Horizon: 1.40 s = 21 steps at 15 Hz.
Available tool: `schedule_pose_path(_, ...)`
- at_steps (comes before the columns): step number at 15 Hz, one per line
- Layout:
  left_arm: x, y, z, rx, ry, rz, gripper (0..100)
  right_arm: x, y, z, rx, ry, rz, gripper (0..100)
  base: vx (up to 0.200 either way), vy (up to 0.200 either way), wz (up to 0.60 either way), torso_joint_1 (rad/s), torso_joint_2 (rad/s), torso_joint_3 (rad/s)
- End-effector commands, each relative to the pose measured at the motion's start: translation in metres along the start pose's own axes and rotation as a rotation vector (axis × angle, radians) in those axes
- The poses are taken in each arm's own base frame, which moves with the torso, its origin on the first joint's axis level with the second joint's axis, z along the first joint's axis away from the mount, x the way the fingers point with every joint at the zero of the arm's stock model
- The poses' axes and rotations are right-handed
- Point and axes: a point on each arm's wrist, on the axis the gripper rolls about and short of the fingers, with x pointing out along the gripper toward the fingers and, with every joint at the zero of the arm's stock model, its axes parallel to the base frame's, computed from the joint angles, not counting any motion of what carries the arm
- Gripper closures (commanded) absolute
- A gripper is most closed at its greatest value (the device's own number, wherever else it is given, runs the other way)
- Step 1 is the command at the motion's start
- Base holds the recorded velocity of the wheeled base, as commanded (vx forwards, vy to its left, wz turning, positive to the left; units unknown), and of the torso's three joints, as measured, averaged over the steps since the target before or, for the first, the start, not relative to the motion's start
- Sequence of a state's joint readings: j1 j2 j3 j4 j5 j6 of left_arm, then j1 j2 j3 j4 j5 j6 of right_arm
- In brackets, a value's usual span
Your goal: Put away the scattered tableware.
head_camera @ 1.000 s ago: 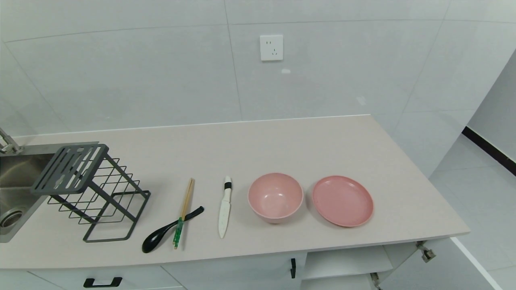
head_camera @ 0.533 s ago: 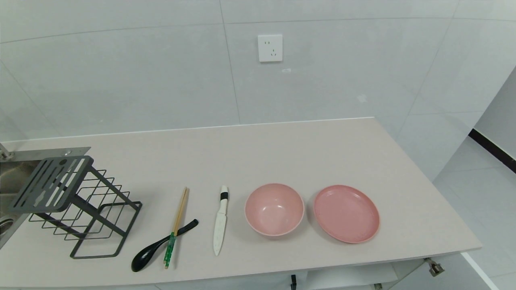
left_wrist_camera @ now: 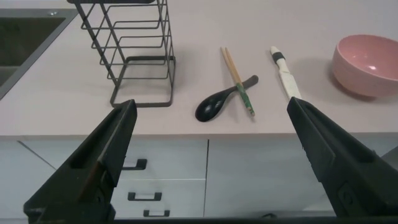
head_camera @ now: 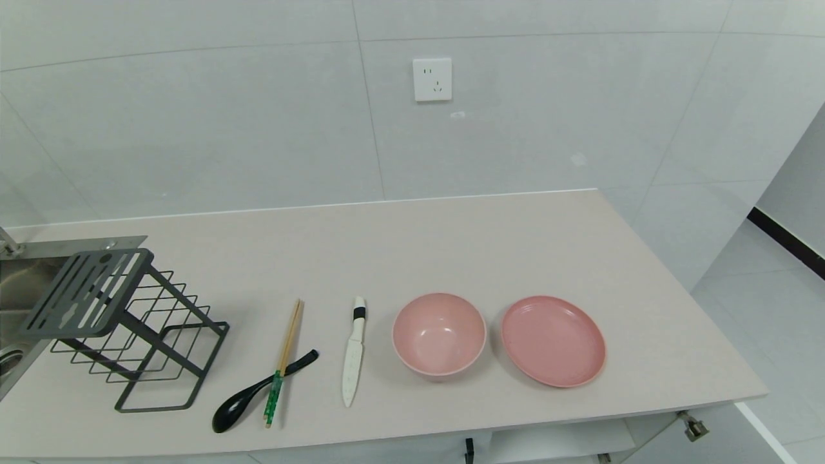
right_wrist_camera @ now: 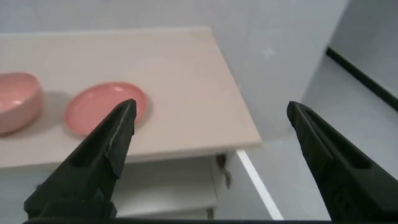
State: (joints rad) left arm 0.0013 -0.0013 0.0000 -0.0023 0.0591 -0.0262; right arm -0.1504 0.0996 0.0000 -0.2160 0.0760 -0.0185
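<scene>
My left hand (left_wrist_camera: 208,118) and right hand (right_wrist_camera: 210,109) both gape wide and empty short of the desk (head_camera: 451,245), where the pink bowl (head_camera: 439,334) and plate (head_camera: 553,340) sit side by side, likely light, stiff and slick, best pinched at the rim.

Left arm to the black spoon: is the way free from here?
Probably yes: the open left gripper faces the spoon with nothing between them. The chopsticks lie across its handle, though.
</scene>
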Motion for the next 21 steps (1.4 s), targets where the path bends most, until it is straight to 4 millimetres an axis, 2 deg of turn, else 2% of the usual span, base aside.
schedule_pose_path(1, 0.000, 0.000, 0.000, -0.011, 0.001, 0.001, 0, 0.000, 0.001, 0.006, -0.002, -0.043, 0.080, 0, 0.000, 0.000, 0.00, 0.000, 0.00, 0.000)
schedule_pose_path(3, 0.000, 0.000, 0.000, -0.001, 0.001, 0.001, 0, 0.009, 0.002, 0.022, 0.049, 0.024, 0.267, 0, 0.000, 0.000, 0.00, 0.000, 0.00, 0.000)
schedule_pose_path(5, 0.000, 0.000, 0.000, 0.002, 0.001, 0.001, 0, 0.038, 0.002, 0.058, 0.070, 0.115, 0.319, 0, 0.000, 0.000, 0.00, 0.000, 0.00, 0.000)
schedule_pose_path(6, 0.000, 0.000, 0.000, 0.011, 0.001, 0.001, 0, 0.053, 0.003, 0.061, 0.078, 0.180, 0.345, 0, 0.000, 0.000, 0.00, 0.000, 0.00, 0.000)
schedule_pose_path(9, 0.000, 0.000, 0.000, 0.014, 0.002, -0.002, 0, 0.086, 0.009, 0.049, 0.034, 0.356, 0.466, 0, 0.000, 0.000, 0.00, 0.000, 0.00, 0.000)
schedule_pose_path(10, 0.000, 0.000, 0.000, 0.025, 0.002, -0.004, 0, 0.095, 0.011, 0.048, 0.009, 0.360, 0.485, 0, 0.000, 0.000, 0.00, 0.000, 0.00, 0.000)
schedule_pose_path(18, 0.001, 0.000, 0.000, 0.060, 0.008, -0.021, 0, 0.110, 0.016, 0.035, 0.014, 0.453, 0.518, 0, 0.000, 0.000, 0.00, 0.000, 0.00, 0.000)
schedule_pose_path(21, 0.001, 0.000, 0.000, 0.057, 0.008, -0.022, 0, 0.125, 0.018, 0.030, 0.019, 0.500, 0.519, 0, 0.000, 0.000, 0.00, 0.000, 0.00, 0.000)
